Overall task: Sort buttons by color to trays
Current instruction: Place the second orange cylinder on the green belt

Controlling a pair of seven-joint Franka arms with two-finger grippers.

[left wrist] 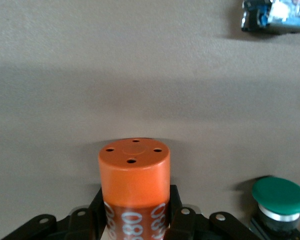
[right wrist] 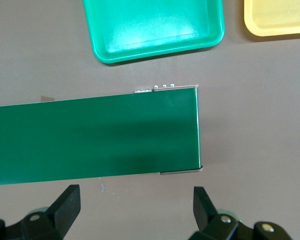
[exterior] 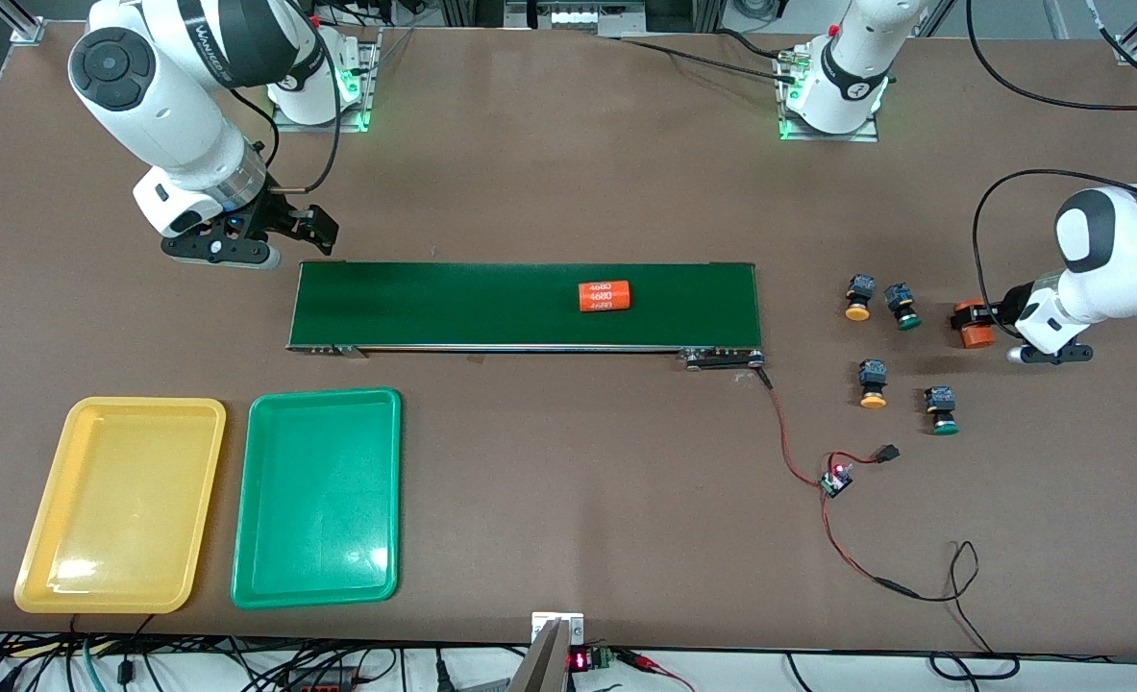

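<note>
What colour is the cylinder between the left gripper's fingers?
Orange, with white printed digits; the cylinder in the left gripper shows best in the left wrist view.

In the left wrist view the orange cylinder (left wrist: 134, 192) is cut off at the picture's edge, so its print reads only in part. A green-capped button (left wrist: 280, 197) runs off the corner there, and a dark switch body (left wrist: 275, 16) is cropped and blurred. In the right wrist view both trays, green (right wrist: 155, 27) and yellow (right wrist: 277, 17), are cropped, and the conveyor belt (right wrist: 90, 140) runs out of frame.
</note>
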